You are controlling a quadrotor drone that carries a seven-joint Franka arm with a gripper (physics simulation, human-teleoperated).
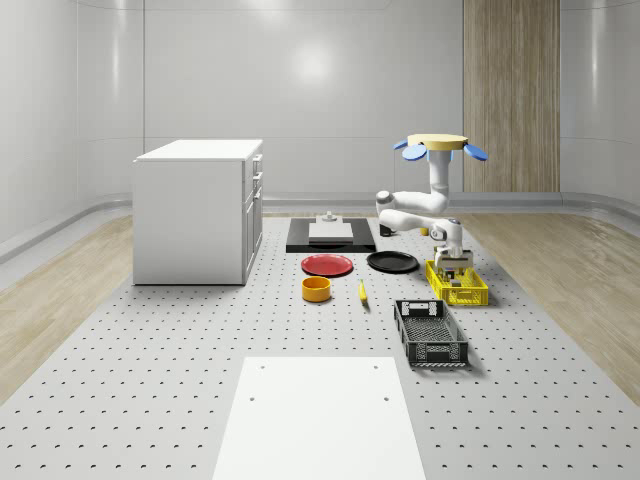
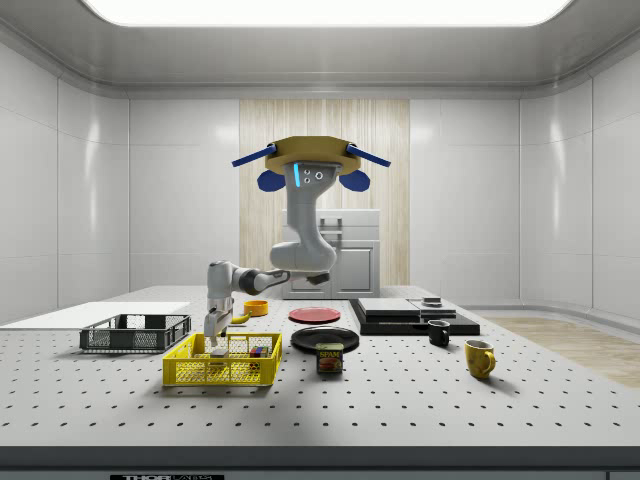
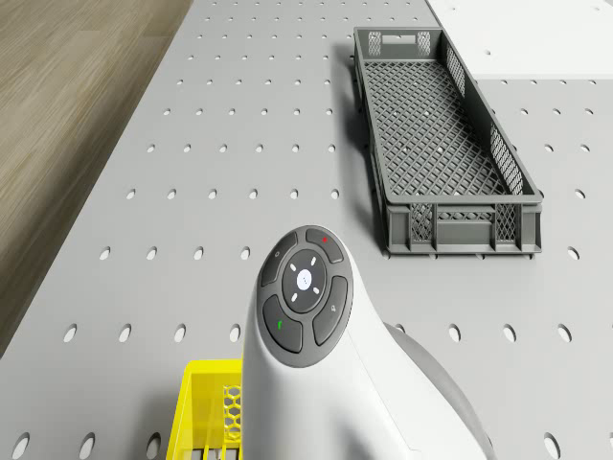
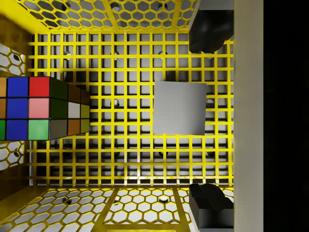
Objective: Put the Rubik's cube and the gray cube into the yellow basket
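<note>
Perforated gray tabletop [image 1: 150,340] carries everything. Hovering above it, the drone [image 2: 311,160] hangs its arm into the yellow basket [image 2: 222,369]; the end effector [image 4: 207,116] stands apart (cube released, I judge). Inside lie the Rubik's cube [image 4: 41,108] at nine o'clock and the gray cube [image 4: 178,107].

Matt gray cube [image 4: 179,108], yellow lattice basket [image 4: 120,58]

The Rubik's cube [image 4: 41,108] and gray cube [image 4: 179,108] lie apart in the yellow basket [image 4: 120,150].
</note>
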